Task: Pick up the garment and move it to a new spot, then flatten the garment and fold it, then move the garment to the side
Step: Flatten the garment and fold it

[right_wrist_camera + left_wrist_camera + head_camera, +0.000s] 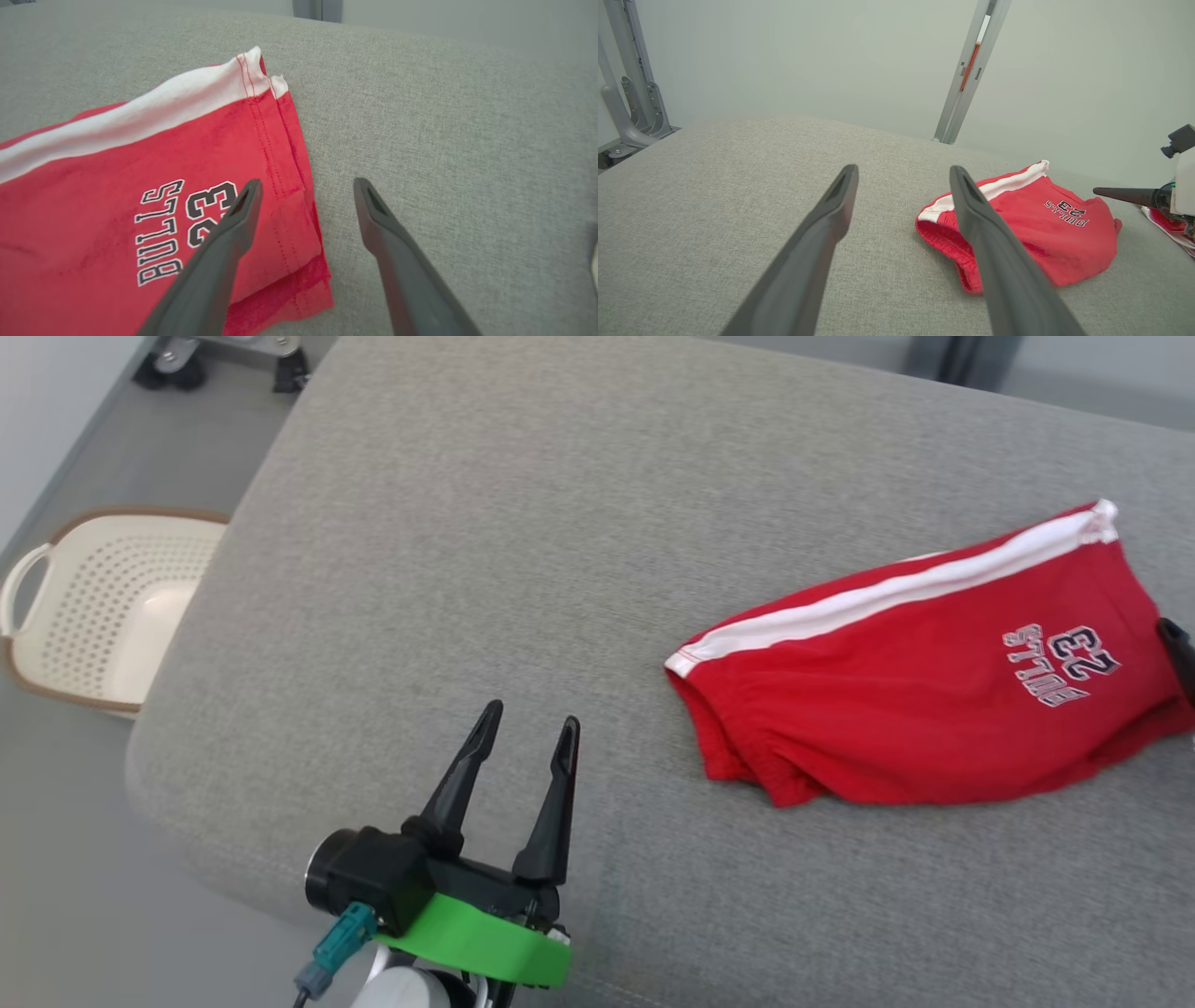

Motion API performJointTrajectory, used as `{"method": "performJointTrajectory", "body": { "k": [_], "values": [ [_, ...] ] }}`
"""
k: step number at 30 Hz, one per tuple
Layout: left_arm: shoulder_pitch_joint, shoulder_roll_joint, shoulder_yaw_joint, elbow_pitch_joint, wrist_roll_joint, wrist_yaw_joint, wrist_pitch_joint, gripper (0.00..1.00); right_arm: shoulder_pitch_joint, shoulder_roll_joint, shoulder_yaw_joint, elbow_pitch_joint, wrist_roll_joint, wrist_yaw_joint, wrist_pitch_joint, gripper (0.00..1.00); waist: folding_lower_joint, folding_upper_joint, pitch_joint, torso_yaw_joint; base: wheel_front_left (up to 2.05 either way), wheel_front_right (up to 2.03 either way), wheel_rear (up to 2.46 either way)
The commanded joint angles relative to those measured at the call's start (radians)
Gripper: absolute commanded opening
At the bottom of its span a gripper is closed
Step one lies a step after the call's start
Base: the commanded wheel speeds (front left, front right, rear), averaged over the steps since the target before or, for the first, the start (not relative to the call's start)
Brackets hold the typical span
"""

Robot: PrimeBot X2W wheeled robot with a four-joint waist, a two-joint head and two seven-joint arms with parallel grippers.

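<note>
Nearest, item one: left pincer (pixel 530 717), low at the front of the grey fabric-covered desk (pixel 523 541), fingers spread wide, nothing between them, well apart from the garment.

Item two: red shorts (pixel 934 709), white side stripe, "BULLS 23" print, lying folded double on the desk's right part.

Item three: right pincer (pixel 308 184), equally wide open and empty, poised at the shorts' hem end, one finger over the print and the other over bare desk. Contact with the cloth could not be judged.

Item four, beyond the desk's left edge: cream perforated basket (pixel 103 607) on the floor.

Hazard noted: a pinch at that hem would probably catch the upper layer alone, so the fold could spill open when carried.
</note>
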Motion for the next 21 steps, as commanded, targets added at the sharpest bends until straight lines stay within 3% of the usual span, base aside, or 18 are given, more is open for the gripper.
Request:
{"method": "performJointTrajectory", "body": {
  "k": [1,9,10,11,12,21],
  "values": [
    [0.017,-0.012,0.007,0.006,0.022,-0.016,-0.003,1.00,-0.020,0.004,-0.015,0.034,-0.030,0.000,0.013,1.00,0.0000,0.0000,0.011,0.074,0.00,0.00,0.00],
    [0.041,-0.050,0.039,0.029,0.083,-0.063,-0.003,1.00,-0.068,0.028,-0.066,0.194,-0.141,0.000,0.087,1.00,0.0000,0.0000,0.031,0.120,0.00,0.00,0.00],
    [0.042,-0.052,0.043,0.031,0.089,-0.065,-0.003,1.00,-0.067,0.031,-0.066,0.211,-0.152,0.000,0.099,0.80,0.0000,0.0000,0.033,0.119,0.00,0.00,0.00],
    [0.042,-0.054,0.046,0.034,0.095,-0.070,-0.003,1.00,-0.066,0.043,-0.062,0.227,-0.158,0.000,0.112,0.36,0.0000,0.0000,0.034,0.116,0.00,0.00,0.00],
    [0.041,-0.056,0.049,0.035,0.100,-0.074,-0.003,1.00,-0.065,0.057,-0.060,0.234,-0.158,0.000,0.119,0.00,0.0000,0.0000,0.034,0.111,0.00,0.00,0.00],
    [0.038,-0.060,0.083,0.038,0.133,-0.097,-0.003,1.00,-0.049,0.057,-0.071,0.197,-0.193,-0.002,0.073,0.00,0.0000,0.0000,0.022,-0.021,0.00,0.00,0.00]
  ]
}}
